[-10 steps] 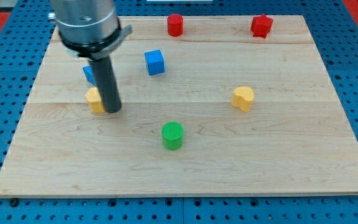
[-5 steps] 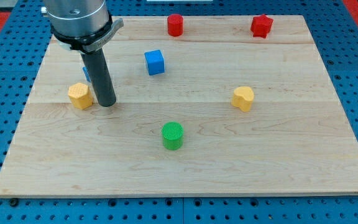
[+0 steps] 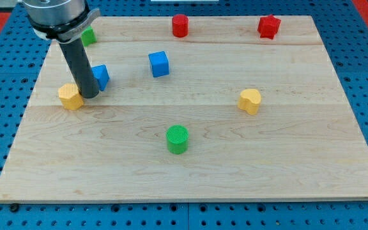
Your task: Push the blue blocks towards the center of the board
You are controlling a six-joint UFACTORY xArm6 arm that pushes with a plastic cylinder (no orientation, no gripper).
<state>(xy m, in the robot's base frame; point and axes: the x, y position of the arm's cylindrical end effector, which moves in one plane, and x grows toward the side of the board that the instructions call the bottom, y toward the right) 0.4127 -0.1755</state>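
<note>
Two blue blocks lie on the wooden board. A blue cube sits left of the board's middle, toward the view's top. A second blue block lies further left, partly hidden behind my rod. My tip rests on the board just below and left of this second blue block, touching or nearly touching it. A yellow block lies right beside my tip on its left.
A green cylinder stands below the board's middle. A yellow heart-shaped block lies at the right. A red cylinder and a red star-shaped block sit along the top edge. A green block shows behind the arm at top left.
My tip has moved left and slightly up. The yellow block has been pushed left. The left blue block, earlier hidden behind the rod, now shows on its right.
</note>
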